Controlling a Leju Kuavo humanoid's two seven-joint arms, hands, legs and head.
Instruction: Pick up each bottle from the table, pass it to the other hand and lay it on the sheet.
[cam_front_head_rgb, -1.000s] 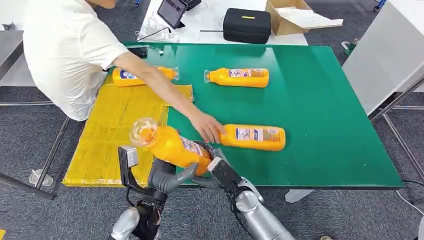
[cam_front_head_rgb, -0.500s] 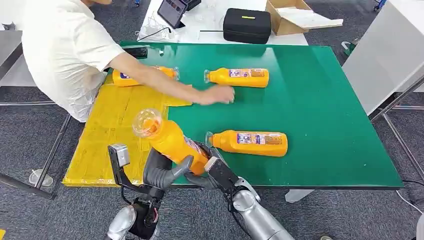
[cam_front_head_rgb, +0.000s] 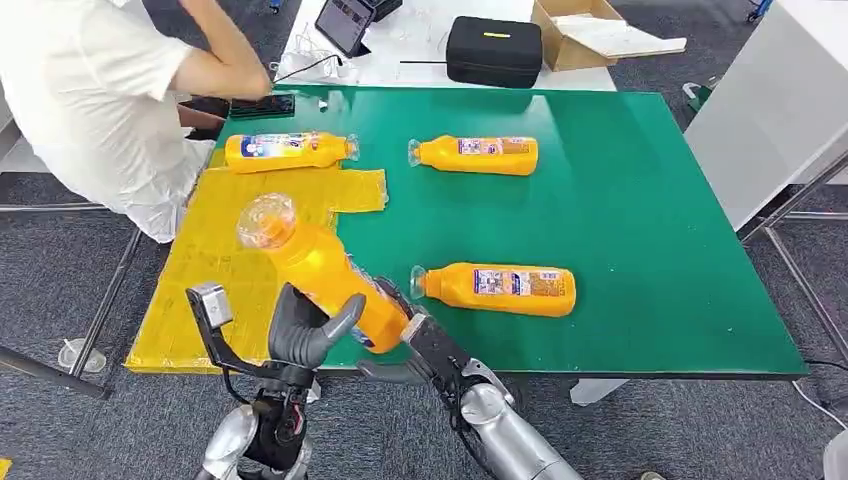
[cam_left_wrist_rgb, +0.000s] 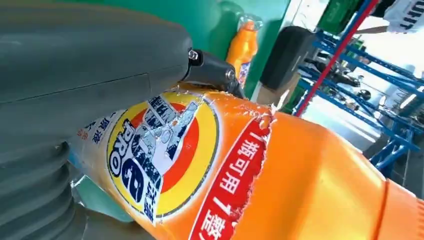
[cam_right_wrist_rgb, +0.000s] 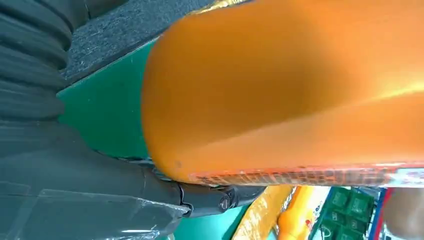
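An orange bottle (cam_front_head_rgb: 325, 277) is held tilted above the table's front edge, its clear cap (cam_front_head_rgb: 265, 220) up over the yellow sheet (cam_front_head_rgb: 225, 265). My left hand (cam_front_head_rgb: 303, 328) wraps its middle; the label (cam_left_wrist_rgb: 160, 155) shows under the thumb (cam_left_wrist_rgb: 90, 55) in the left wrist view. My right hand (cam_front_head_rgb: 422, 345) is letting go of the bottle's base (cam_right_wrist_rgb: 280, 95), dark fingers (cam_right_wrist_rgb: 210, 197) beneath it. One bottle (cam_front_head_rgb: 290, 150) lies on the sheet's far end. Two more bottles (cam_front_head_rgb: 475, 154) (cam_front_head_rgb: 497, 287) lie on the green table (cam_front_head_rgb: 650, 230).
A person in a white shirt (cam_front_head_rgb: 90, 100) stands at the table's far left corner, arm raised off the table. A black case (cam_front_head_rgb: 493, 48), a cardboard box (cam_front_head_rgb: 590, 30) and a tablet (cam_front_head_rgb: 343, 22) sit behind the table. A white bench (cam_front_head_rgb: 770, 100) stands to the right.
The person's arm left the near bottle and pulled back off the table. My left hand and the held bottle rose a little, the cap still over the sheet.
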